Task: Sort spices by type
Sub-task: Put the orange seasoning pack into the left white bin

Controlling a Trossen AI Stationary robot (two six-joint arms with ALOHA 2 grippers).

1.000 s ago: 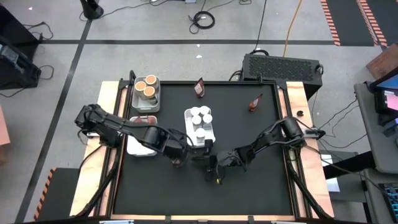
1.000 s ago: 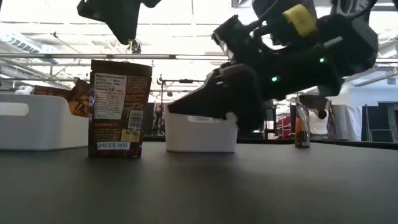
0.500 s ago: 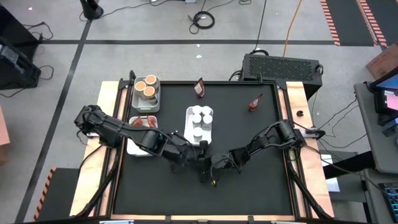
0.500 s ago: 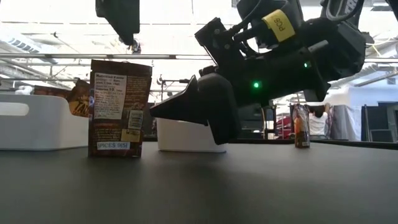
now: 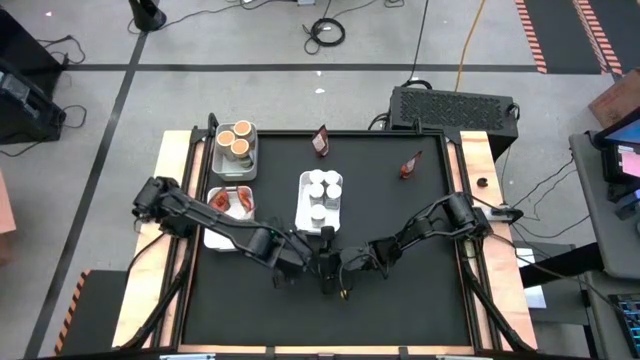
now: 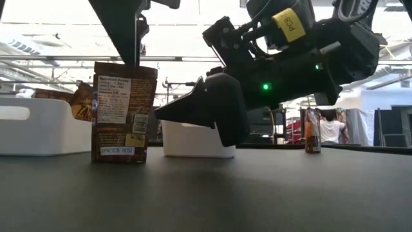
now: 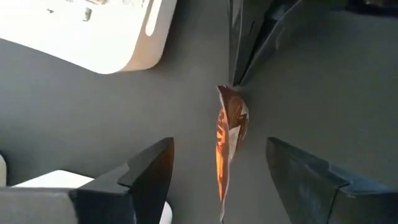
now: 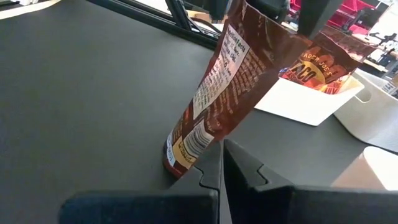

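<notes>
Left end effector (image 7: 217,171) fingers apart, straddling upright reddish-brown crinkly foil spice packet (image 7: 229,138) on black bench (image 5: 400,290); right end effector (image 8: 222,163) pinched together beside it.

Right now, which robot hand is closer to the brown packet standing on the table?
Left. The left gripper hangs right over the packet, fingers open on either side, not touching. The right gripper sits shut beside the packet's side edge, nearly as close.
</notes>
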